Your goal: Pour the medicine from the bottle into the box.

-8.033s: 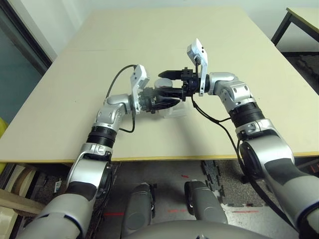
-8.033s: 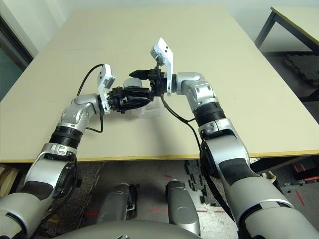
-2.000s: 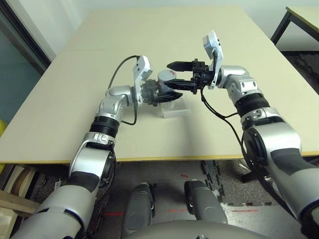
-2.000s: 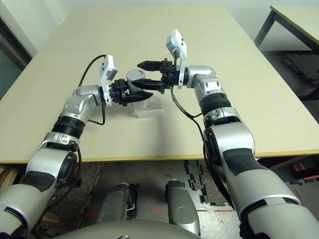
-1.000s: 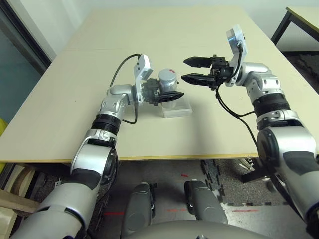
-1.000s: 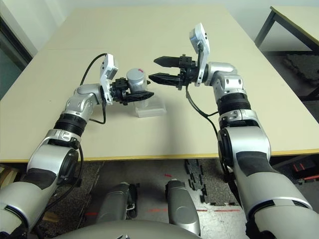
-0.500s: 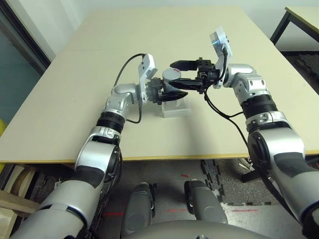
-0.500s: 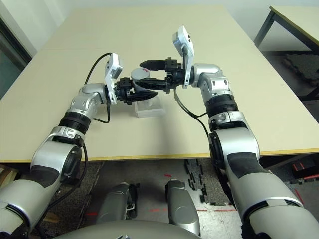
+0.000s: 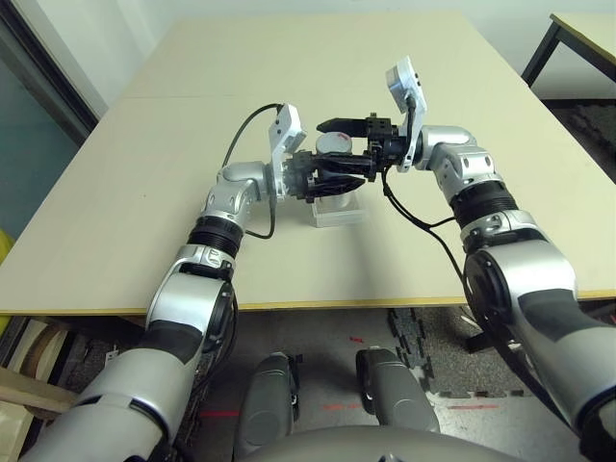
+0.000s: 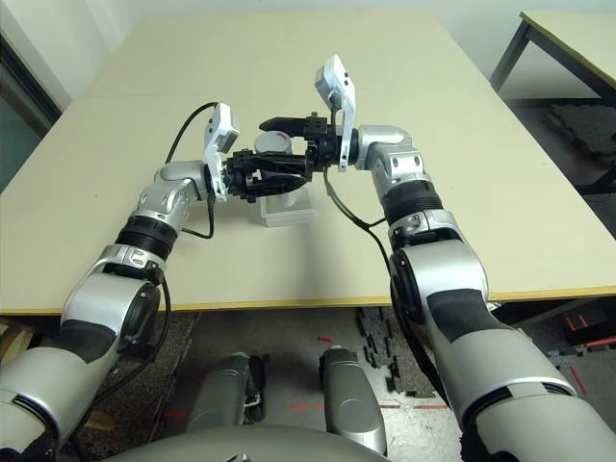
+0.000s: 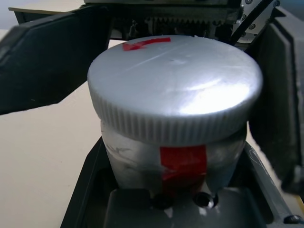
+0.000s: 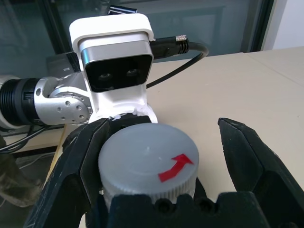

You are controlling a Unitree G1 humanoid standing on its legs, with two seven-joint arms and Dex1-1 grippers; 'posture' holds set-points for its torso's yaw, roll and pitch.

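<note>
A wide beige table (image 9: 404, 58) fills the scene, with a glass wall at its left side and the leg of a second table (image 9: 542, 48) at the far right.

Compared with a second ago, the right gripper (image 9: 339, 147) has come in only a little further and still sits around the top of the bottle (image 10: 273, 141). A second ago its fingertips already reached the cap of the bottle. The left arm and the bottle look unchanged since then.

Nearest the robot, the clear box (image 9: 336, 209) lies flat on the table, just below the two grippers and apart from them. Above it, the left gripper (image 9: 332, 181) points toward the robot's right, its black fingers pinching the silver-grey body of the bottle, red stripe showing between them in the left wrist view (image 11: 183, 161). The bottle stands upright, long axis vertical, with the round grey cap (image 12: 148, 161) on top and facing up; a red arrow is printed on the cap. It is held off the table over the far part of the box.

The right gripper points toward the robot's left, level with the cap. Its jaws are spread wide, one on each side of the cap; whether the nearer one touches the rim cannot be told, and the other stands clear of it.

The medicine cannot be seen.
</note>
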